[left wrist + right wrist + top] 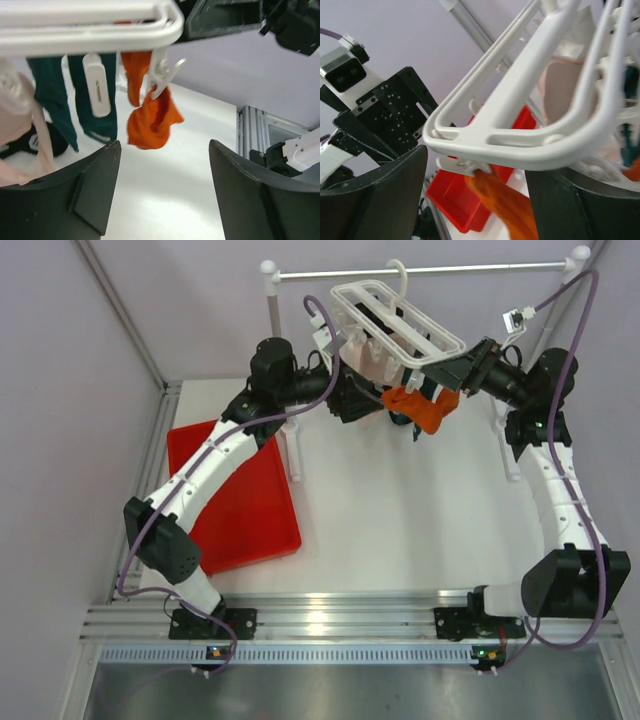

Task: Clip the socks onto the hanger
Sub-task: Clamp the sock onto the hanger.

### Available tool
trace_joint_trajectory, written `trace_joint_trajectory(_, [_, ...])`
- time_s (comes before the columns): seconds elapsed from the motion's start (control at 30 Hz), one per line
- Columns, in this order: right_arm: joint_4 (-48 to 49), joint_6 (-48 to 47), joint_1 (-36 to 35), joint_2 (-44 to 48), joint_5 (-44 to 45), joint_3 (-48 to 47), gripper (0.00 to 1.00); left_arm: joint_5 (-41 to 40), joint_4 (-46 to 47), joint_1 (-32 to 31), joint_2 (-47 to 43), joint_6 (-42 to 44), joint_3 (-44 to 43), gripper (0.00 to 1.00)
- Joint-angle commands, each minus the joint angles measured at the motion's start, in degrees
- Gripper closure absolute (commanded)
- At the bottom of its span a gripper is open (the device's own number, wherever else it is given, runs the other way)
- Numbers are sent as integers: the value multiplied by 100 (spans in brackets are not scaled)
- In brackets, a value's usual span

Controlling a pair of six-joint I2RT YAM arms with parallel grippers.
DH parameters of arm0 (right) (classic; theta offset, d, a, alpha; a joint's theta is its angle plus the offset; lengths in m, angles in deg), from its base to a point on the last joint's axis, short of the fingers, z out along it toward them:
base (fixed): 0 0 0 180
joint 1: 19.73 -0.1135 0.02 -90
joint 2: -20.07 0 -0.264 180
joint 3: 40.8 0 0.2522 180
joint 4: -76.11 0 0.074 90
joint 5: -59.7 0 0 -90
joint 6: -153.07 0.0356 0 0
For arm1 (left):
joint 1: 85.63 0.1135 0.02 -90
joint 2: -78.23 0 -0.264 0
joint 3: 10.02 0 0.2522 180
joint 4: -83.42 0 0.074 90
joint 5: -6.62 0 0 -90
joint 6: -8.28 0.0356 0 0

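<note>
The white hanger [395, 320] hangs by its hook from the rail. An orange sock [425, 408] hangs from a clip at its near right end. In the left wrist view the orange sock [150, 120] hangs bunched from a white clip [162, 75], with two dark teal socks [50, 95] hanging to its left. My left gripper [165, 170] is open and empty, below and short of the sock. My right gripper [477, 180] is open, with the hanger's rounded end [520, 135] and the clipped orange sock [505, 200] just ahead between the fingers.
A red tray [240, 500] lies on the table's left side. The metal rail [420, 270] stands at the back on white posts. A pale pink sock [20, 115] hangs at the hanger's left, and a black sock [35, 142] hangs beside it.
</note>
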Motion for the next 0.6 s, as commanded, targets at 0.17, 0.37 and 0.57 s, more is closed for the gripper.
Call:
trace_joint_trajectory(0.17, [-294, -960, 539, -33, 282, -283, 23, -750, -849, 480, -956, -574, 748, 2])
trace_joint_trajectory(0.37, [-346, -1330, 838, -77, 458, -406, 22, -1375, -1299, 1095, -1422, -337, 1275, 2])
trace_joint_trajectory(0.57, [-671, -1725, 1137, 107, 493, -468, 17, -1882, -2299, 1807, -1800, 260, 1583, 2])
